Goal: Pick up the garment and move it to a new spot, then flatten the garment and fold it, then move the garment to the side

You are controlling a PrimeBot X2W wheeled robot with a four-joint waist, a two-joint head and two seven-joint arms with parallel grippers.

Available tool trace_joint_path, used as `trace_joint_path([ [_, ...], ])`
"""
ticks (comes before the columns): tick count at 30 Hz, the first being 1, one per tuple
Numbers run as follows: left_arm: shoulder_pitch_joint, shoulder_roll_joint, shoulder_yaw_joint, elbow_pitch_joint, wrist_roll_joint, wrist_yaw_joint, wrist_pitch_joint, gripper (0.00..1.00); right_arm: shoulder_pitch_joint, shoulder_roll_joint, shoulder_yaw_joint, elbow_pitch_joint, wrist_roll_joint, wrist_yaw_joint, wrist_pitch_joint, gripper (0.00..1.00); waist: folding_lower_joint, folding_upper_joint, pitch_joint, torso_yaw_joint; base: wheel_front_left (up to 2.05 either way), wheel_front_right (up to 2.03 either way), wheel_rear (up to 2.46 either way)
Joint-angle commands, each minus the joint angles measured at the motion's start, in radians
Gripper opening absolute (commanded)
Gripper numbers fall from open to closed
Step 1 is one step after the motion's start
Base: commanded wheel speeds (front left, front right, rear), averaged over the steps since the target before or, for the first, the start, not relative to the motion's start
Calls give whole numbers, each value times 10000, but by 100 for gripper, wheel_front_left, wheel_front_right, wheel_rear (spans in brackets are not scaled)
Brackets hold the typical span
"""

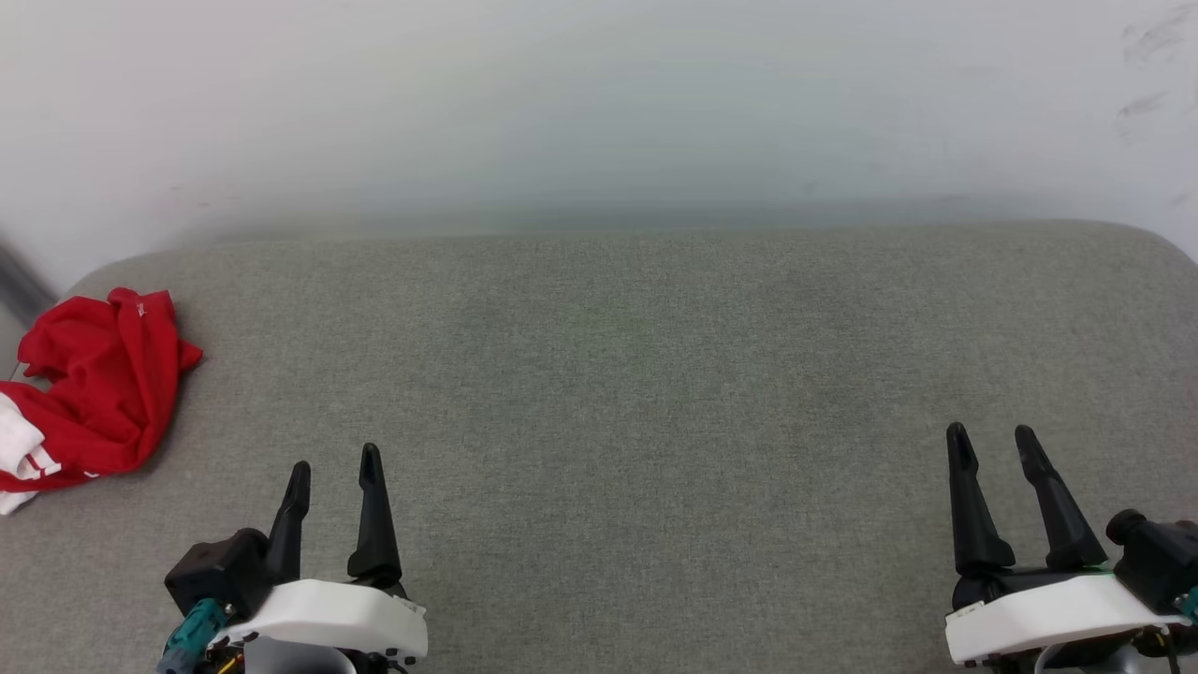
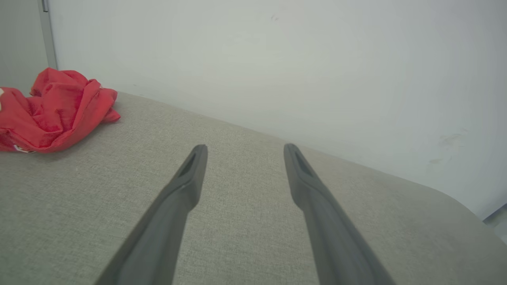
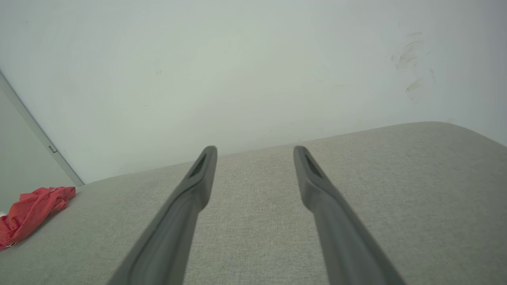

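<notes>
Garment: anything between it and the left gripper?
Nothing visible. The garment lies crumpled at the left edge of the grey surface, and bare surface runs from it to the left gripper, whose jaws are open.

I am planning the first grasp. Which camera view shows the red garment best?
The head view: it sees the garment from above, crumpled, red folds plus a white sleeve, though the edge cuts it. The left wrist view gives red folds from the side, also cut. The right wrist view shows it small, far off.
</notes>
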Motion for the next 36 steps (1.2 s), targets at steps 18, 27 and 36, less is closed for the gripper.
trace_joint_path([
  [18, 219, 27, -212, -219, 1643, 90, -440, 100, 242, 11, -5, -457, -1479, 0, -450, 100, 0, 0, -26, 13, 0, 0, 0],
  [27, 345, 26, -288, -250, 2158, 98, -619, 100, 360, 13, 80, -541, -1914, 0, -629, 100, 0, 0, -29, 40, 0, 0, 0],
  [36, 439, 27, -320, -227, 2706, 132, -794, 100, 442, 15, 169, -479, -2360, 0, -792, 100, 0, 0, -43, 69, 0, 0, 0],
])
